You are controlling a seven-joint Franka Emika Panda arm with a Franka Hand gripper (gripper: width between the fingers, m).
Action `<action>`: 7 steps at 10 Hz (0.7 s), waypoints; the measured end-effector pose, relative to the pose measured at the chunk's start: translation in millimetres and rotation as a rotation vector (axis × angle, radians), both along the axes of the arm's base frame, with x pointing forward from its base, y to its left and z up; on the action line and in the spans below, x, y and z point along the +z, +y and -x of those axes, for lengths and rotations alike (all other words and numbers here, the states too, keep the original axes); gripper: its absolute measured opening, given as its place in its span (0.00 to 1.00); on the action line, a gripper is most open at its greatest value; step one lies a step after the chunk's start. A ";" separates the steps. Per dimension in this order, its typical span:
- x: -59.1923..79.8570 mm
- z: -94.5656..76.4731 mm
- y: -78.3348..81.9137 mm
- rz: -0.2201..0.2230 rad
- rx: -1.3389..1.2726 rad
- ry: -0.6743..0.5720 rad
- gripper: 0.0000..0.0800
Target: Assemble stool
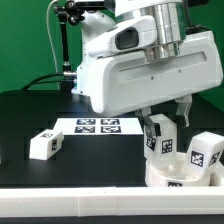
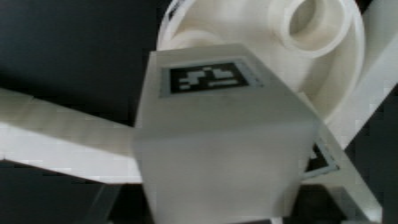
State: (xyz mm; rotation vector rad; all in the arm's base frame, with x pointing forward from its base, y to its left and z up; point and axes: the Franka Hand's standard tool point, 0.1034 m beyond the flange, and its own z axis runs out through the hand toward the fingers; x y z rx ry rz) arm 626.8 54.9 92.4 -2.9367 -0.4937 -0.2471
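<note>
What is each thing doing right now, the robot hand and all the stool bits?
gripper: shut on the held leg
held leg: upright, over the seat
seat: lying flat on the table
second leg: leaning at the seat
loose leg: lying alone on the table
marker board: flat on the table

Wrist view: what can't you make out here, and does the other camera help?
- Seat: partly hidden behind the leg in the wrist view; partly covered by it in the exterior view.
- Gripper: whether it pinches the leg is unclear; wrist view blurred, exterior view too small.
- Where the leg meets the seat: hidden in both views.
</note>
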 end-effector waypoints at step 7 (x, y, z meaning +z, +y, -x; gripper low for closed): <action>2.3 -2.4 -10.1 -0.064 -0.536 0.016 0.43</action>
